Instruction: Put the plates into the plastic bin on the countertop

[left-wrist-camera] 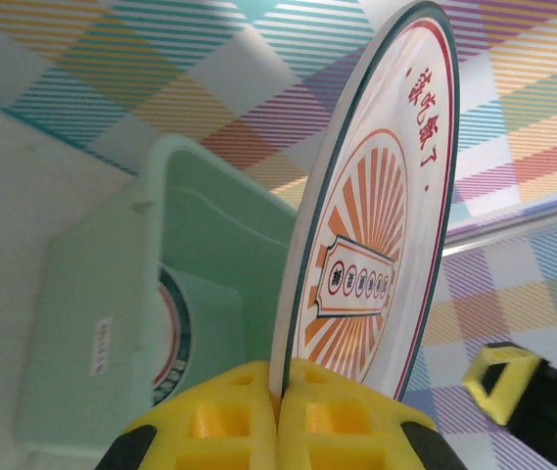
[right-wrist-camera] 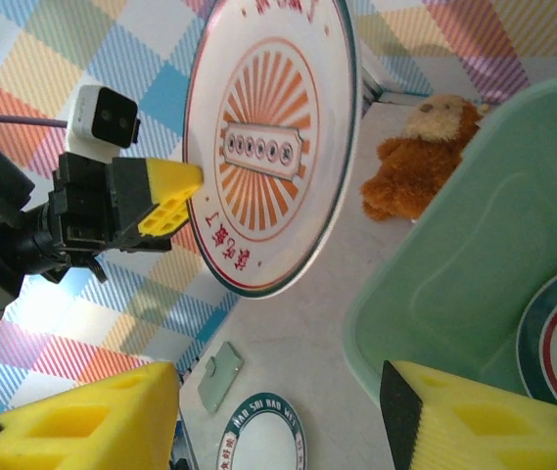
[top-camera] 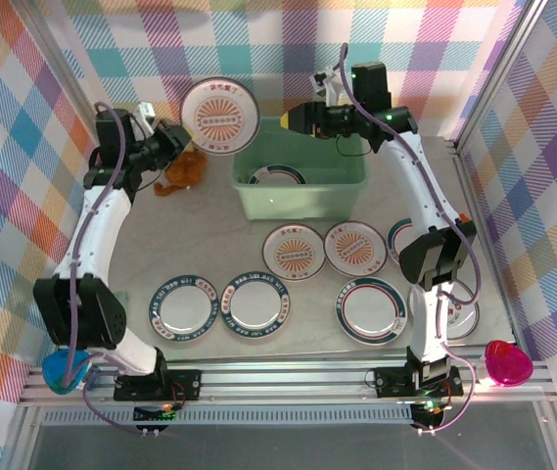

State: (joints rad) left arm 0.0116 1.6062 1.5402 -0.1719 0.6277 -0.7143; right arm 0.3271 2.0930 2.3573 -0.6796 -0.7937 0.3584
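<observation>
One banded plate (top-camera: 280, 176) lies in the bin (top-camera: 302, 199). The left claw (left-wrist-camera: 280, 397) pinches a sunburst plate (top-camera: 219, 115) near it, and the right claw (right-wrist-camera: 278, 411) is spread. Several loose plates (top-camera: 258, 301) wait on the worktop (top-camera: 209, 230).

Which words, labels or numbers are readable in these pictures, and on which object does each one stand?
"该吃饭了", as best I can read: red characters on the held plate in the left gripper.
Banner at that plate's centre: characters too small to read.
Sticker on the plastic bin: blurred.
Dark-rimmed plate: white capital letters on its rim, too small to read surely.
</observation>
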